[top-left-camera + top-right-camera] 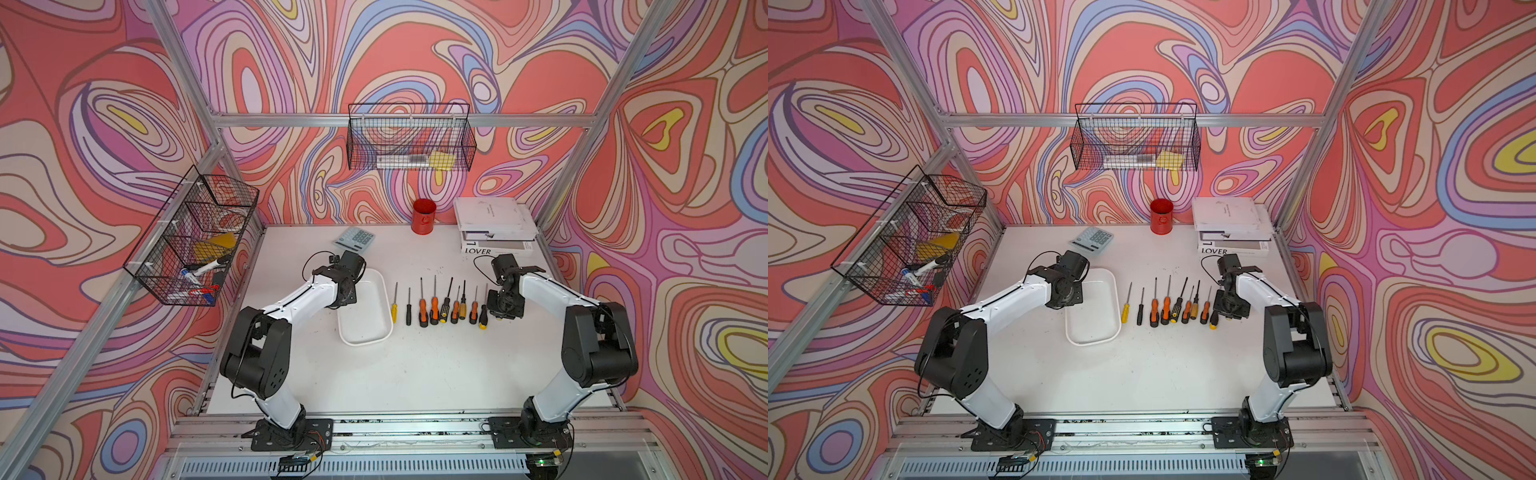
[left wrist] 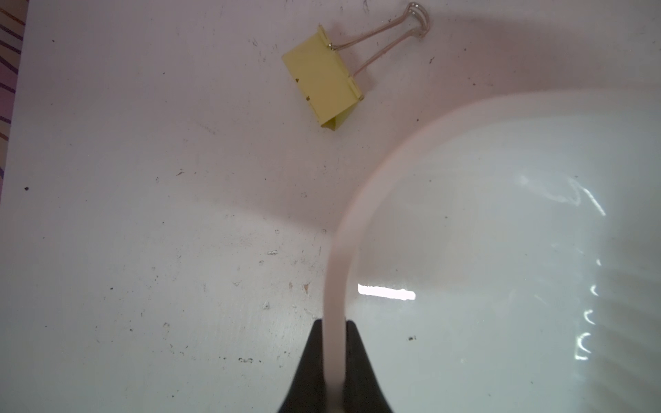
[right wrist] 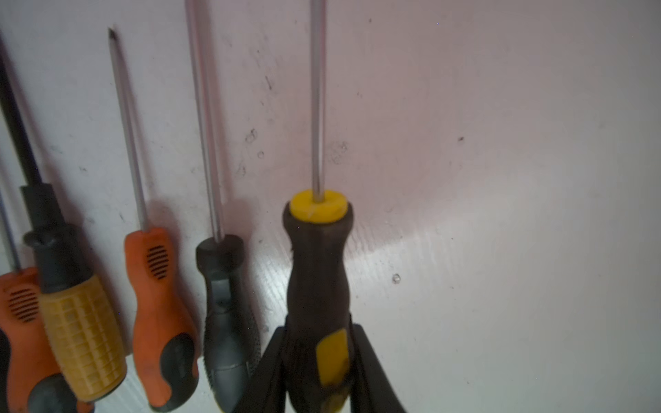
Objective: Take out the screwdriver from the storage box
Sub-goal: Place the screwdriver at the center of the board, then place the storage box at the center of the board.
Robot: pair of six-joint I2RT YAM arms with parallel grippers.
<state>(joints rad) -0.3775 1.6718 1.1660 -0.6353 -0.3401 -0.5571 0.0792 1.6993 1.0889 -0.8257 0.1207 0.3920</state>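
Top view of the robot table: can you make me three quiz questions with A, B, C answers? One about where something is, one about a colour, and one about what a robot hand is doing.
1. Where is the row of screwdrivers? A on the floor; B on the table beside the storage box; C hanging on the wall.
2. What colour is the cup? A red; B blue; C green.
3. What is the left hand doing? A hanging open; B holding the cup; C pinching the storage box's rim.

Answers: B, they lie on the white tabletop right of the box. A, it is bright red in both top views. C, the left wrist view shows the rim clamped in it.
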